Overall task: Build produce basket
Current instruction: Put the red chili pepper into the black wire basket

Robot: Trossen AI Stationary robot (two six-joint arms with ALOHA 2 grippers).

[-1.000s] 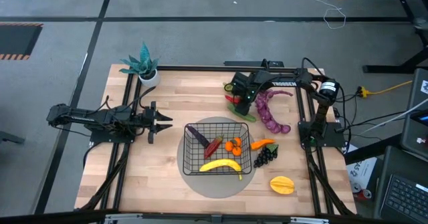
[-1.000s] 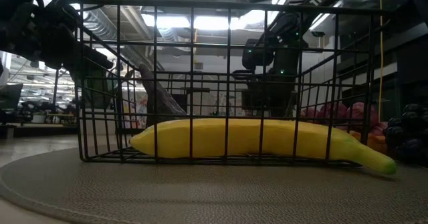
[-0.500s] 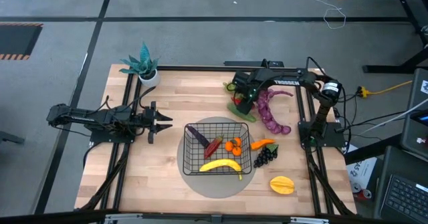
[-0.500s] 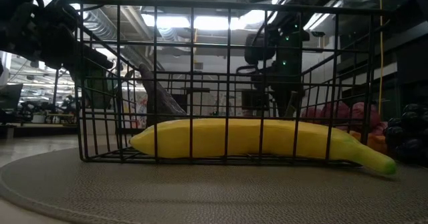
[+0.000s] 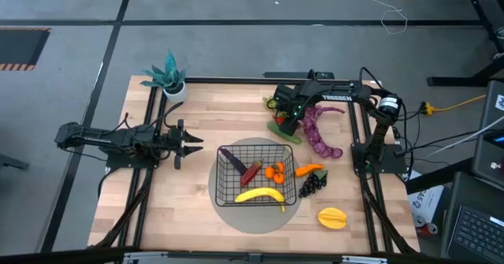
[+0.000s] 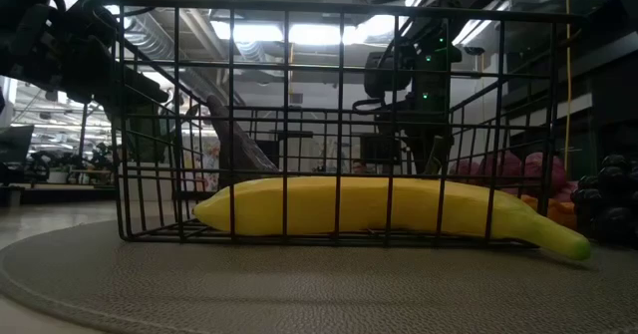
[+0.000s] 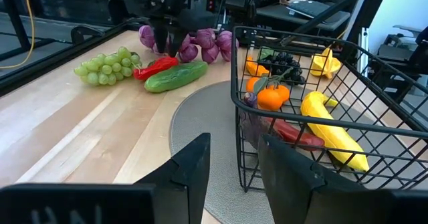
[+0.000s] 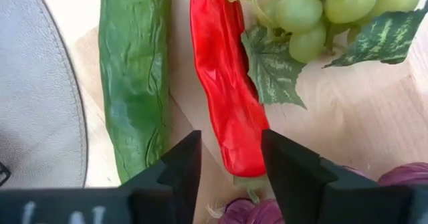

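Observation:
The black wire basket [image 5: 223, 187] stands on a round grey mat and holds the yellow banana [image 5: 260, 195], the purple eggplant [image 5: 233, 160], a red pepper [image 5: 252, 172] and oranges [image 5: 276, 171]. My right gripper [image 8: 231, 177] is open over the far-right group. Its fingers stand on either side of the stem end of a long red pepper [image 8: 224, 83], which lies on the table between the cucumber [image 8: 130, 83] and the green grapes [image 8: 314, 10]. My left gripper [image 7: 234, 177] is open and empty, left of the basket.
Red onions [image 5: 319, 134] lie right of the right gripper. A carrot [image 5: 309, 170], dark grapes [image 5: 311, 185] and a yellow starfruit [image 5: 332, 217] lie right of the basket. A teal potted plant [image 5: 168, 76] stands at the far left corner.
My right gripper has shifted a little toward the table's right and near edges over the red pepper and cucumber, then kept still. The produce and the basket have not moved.

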